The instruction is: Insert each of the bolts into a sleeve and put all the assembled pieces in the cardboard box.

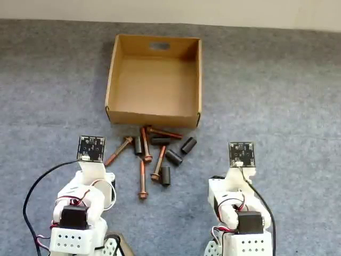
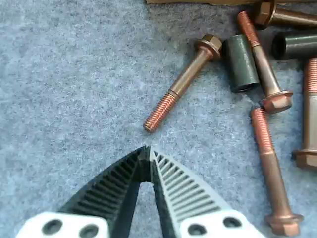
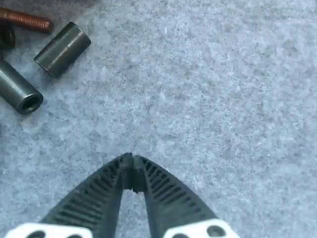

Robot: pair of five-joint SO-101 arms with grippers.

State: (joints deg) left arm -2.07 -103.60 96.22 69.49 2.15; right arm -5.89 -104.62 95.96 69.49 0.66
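Grey felt all over the table (image 1: 277, 96). Brown cardboard box (image 1: 111, 80) at the far middle, open-topped, holding nothing yet. Left arm (image 1: 85, 197) and right arm (image 1: 240, 208) at the near edge, one on either side of the heap.

Left pincer (image 2: 147, 151) closed tip to tip on nothing, near the threaded end of the leftmost bolt (image 2: 183, 84). Right pincer (image 3: 132, 158) likewise closed and empty, over bare felt just right of the heap.

Copper-coloured bolts (image 1: 143, 178) strewn between box and arms, crossed here and there, none yet inside a sleeve. Dark sleeves (image 1: 165, 175) scattered among them, the rightmost sleeve (image 3: 63, 48) lying closest to the right pincer.

Probably metal throughout: stiff, weighty for the bulk, smooth, and apt to roll or slip sideways out of a loose pinch. Best to take a bolt across the plain shank just under the flanged head, with the thread left free to enter. Best to take a sleeve across its middle, bore unblocked and turned toward the bolt. Worth starting with outlying pieces rather than crossed ones.
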